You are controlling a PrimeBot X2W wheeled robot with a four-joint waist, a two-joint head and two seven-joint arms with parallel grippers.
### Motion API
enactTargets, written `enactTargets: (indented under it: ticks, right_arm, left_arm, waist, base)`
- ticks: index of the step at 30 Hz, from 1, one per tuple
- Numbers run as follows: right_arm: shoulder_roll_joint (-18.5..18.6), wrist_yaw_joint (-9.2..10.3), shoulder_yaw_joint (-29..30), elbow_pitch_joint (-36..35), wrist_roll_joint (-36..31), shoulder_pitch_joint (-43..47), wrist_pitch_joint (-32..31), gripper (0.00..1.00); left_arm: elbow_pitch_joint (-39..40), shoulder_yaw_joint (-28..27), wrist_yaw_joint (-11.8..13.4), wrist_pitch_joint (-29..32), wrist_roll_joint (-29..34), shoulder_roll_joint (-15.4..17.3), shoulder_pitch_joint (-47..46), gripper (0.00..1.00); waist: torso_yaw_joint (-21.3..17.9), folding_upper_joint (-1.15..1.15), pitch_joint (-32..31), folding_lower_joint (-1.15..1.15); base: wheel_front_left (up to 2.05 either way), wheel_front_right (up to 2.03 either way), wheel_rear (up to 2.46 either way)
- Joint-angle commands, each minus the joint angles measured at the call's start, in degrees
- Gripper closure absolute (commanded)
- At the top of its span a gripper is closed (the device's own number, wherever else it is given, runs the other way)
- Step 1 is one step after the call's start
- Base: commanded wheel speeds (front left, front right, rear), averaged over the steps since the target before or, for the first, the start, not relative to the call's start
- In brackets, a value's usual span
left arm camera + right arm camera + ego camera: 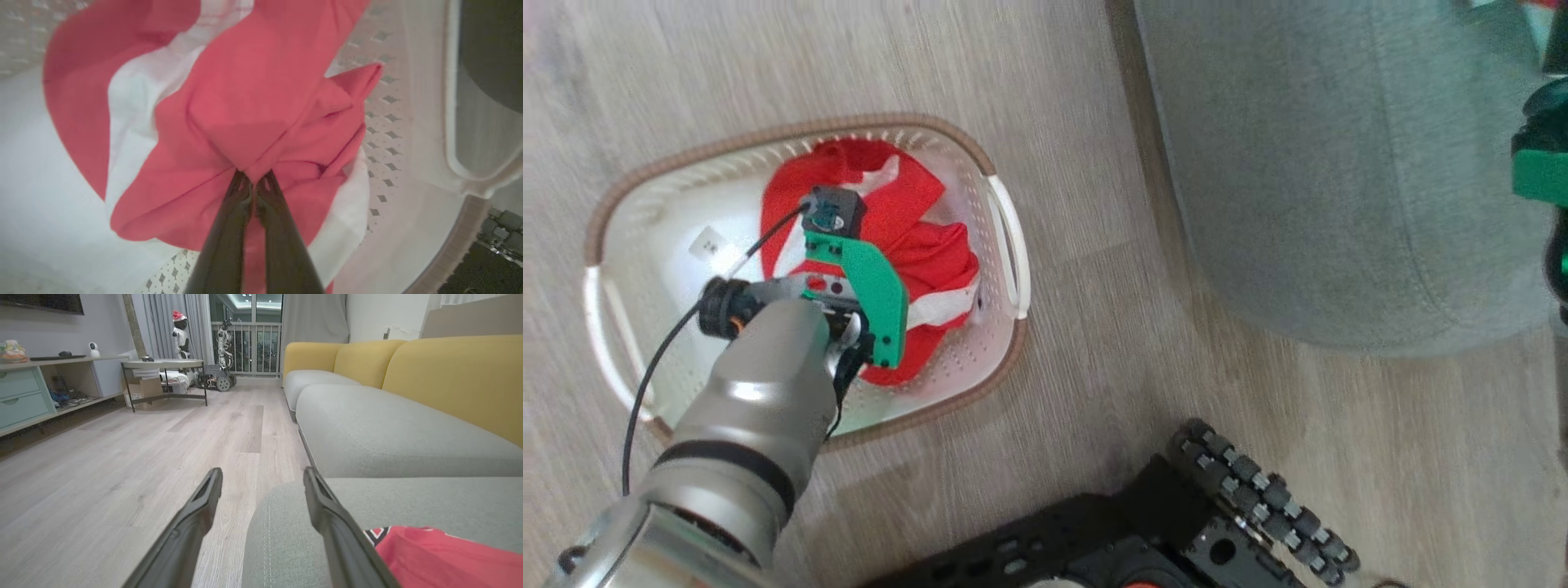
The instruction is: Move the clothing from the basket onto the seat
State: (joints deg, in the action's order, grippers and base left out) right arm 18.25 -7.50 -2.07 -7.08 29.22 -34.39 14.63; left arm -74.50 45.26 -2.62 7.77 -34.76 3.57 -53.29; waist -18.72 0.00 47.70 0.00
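Left gripper (253, 180) has its fingers pinched tight on a fold of the red clothing (245, 102), which lies bunched in the basket (792, 135) on the wood floor (1258, 408). Right gripper (261, 473) hangs over the corner of the seat (367, 428), fingers spread wide and holding nothing. Another red garment (441, 555) lies on the seat just beside it.
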Motion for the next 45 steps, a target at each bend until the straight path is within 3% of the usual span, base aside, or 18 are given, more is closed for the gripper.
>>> enactTargets:
  ticks: [1, 10, 18, 36, 45]
  right_arm:
    - [0.7, 0.01, 0.0, -1.2, -0.6, 2.9, 0.4, 0.0]
    - [1.1, 0.01, -0.7, 0.7, -1.5, 7.0, 0.4, 0.0]
    - [1.1, 0.01, -1.6, 2.6, -2.2, 11.0, 0.4, 0.0]
    - [0.8, 0.01, -5.0, 6.3, -4.1, 21.3, 0.4, 0.0]
    - [-0.4, 0.01, -7.8, 7.5, -4.7, 25.5, 0.4, 0.0]
  left_arm:
    - [0.6, -0.9, -0.7, -1.5, -0.5, -0.1, 1.7, 1.0]
    - [3.0, -0.7, -3.8, -9.1, -3.6, -0.6, 6.7, 1.0]
    - [8.9, 1.8, -4.7, -13.5, -6.8, -0.7, 11.2, 1.0]
    - [18.2, 6.0, -4.9, -22.0, -8.8, 0.0, 14.0, 1.0]
    - [29.4, 4.3, -2.8, -22.7, -6.9, 2.6, 13.5, 1.0]
  waist:
    - [0.8, 0.0, -3.6, 0.0]
    - [3.6, 0.0, -15.7, 0.0]
    - [5.8, 0.0, -25.0, 0.0]
    - [10.2, 0.0, -42.2, 0.0]
    - [11.7, 0.0, -47.4, 0.0]
  base:
    - [0.0, 0.0, 0.0]
    - [0.0, 0.0, 0.0]
    - [0.0, 0.0, 0.0]
    - [0.0, 0.0, 0.0]
    - [0.0, 0.0, 0.0]
